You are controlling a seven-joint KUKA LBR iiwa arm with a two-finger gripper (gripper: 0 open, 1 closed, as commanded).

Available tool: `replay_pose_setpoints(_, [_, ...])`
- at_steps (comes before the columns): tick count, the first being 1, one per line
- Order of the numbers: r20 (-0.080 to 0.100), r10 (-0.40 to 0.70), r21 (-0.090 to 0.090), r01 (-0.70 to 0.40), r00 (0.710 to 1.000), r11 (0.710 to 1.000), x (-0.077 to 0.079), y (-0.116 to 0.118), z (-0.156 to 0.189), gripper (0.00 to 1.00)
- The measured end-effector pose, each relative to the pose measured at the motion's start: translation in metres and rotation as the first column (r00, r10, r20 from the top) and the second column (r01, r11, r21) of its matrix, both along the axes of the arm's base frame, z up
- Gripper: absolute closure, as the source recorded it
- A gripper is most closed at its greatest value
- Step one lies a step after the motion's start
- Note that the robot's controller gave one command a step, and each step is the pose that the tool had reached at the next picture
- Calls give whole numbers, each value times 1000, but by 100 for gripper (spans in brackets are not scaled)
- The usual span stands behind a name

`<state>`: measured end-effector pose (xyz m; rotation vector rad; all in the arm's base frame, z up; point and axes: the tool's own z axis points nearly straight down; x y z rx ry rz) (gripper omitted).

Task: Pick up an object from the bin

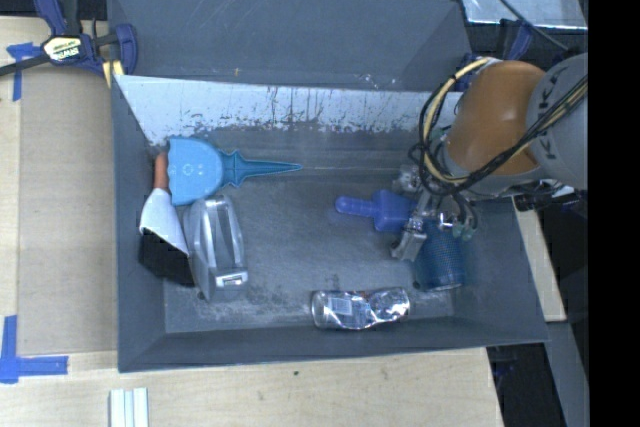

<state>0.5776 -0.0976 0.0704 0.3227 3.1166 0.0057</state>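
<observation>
Starting at the left wall of the bin (pixel 300 45), I see a light blue funnel (pixel 195 170) lying on its side, its long thin spout pointing right along the floor. The orange-brown handle of a brush sits just left of it against the wall. Below the funnel lie the brush's white and black part (pixel 160 233) and, touching it on the right, a clear plastic box (pixel 220 243).

The middle of the floor is bare. Near the front wall, a crumpled silvery wrapper (pixel 360 308) lies lengthwise.

Right of centre is a small blue plastic piece (pixel 372 209) with a stubby handle pointing left. Its right end meets the gripper (pixel 412 240), which is down low in the bin's right part under the arm's orange cover (pixel 500 115) and its cables. Just below and to the right of the gripper is a dark blue cylinder (pixel 440 262), close against the tool and near the right wall.

From here I cannot tell whether the gripper is open or closed, nor whether either blue thing is actually in its grasp. Both lie right beside it, the lighter piece on its left and the cylinder at its lower right.
</observation>
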Motion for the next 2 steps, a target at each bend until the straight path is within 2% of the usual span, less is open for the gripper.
replay_pose_setpoints(1, [8, -75, 1, 75, 997, 997, -13, 6, 0, 0])
replay_pose_setpoints(2, [8, -10, 0, 10, 1000, 1000, 0, 0, 2, 100])
